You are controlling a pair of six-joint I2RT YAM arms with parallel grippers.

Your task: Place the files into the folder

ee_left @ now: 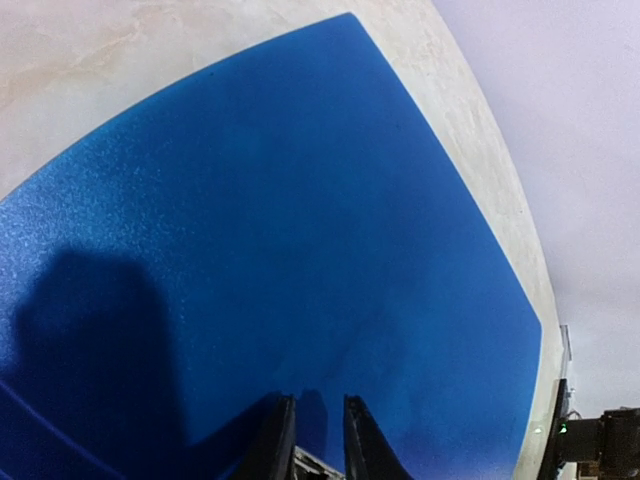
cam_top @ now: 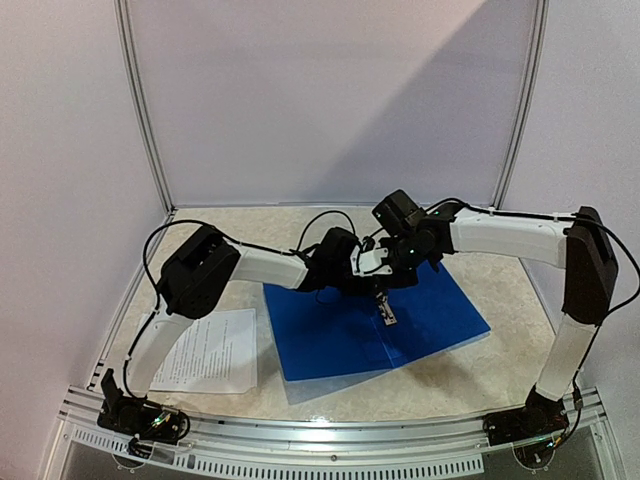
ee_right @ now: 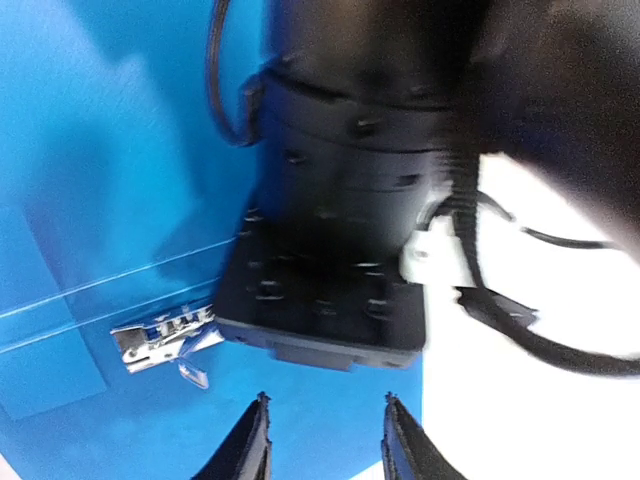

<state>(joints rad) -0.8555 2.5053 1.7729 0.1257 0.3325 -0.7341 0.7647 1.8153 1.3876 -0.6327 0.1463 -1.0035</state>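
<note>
At the lower left of the top view you have the files [cam_top: 212, 350], a white printed stack flat on the tabletop [cam_top: 240, 225], right beside the left arm and just left of the folder [cam_top: 330, 335]. Your left gripper [ee_left: 318, 425] reaches in from the left over the folder; in its wrist view the jaws are parted by only a narrow gap, grasping nothing, with the blue surface [ee_left: 300, 230] showing between them and filling most of the frame. The folder lies open and flat in the middle of the tabletop, slightly rotated, its metal clip [cam_top: 386, 312] near the centre fold. To the right, your right gripper [ee_right: 322, 440] hangs over that same spot: its jaws are released and spread wider, empty, at the bottom of its wrist view, with the clip [ee_right: 160, 340] at lower left and the black body of the left arm's wrist [ee_right: 330, 200] blocking the middle of the frame.
</note>
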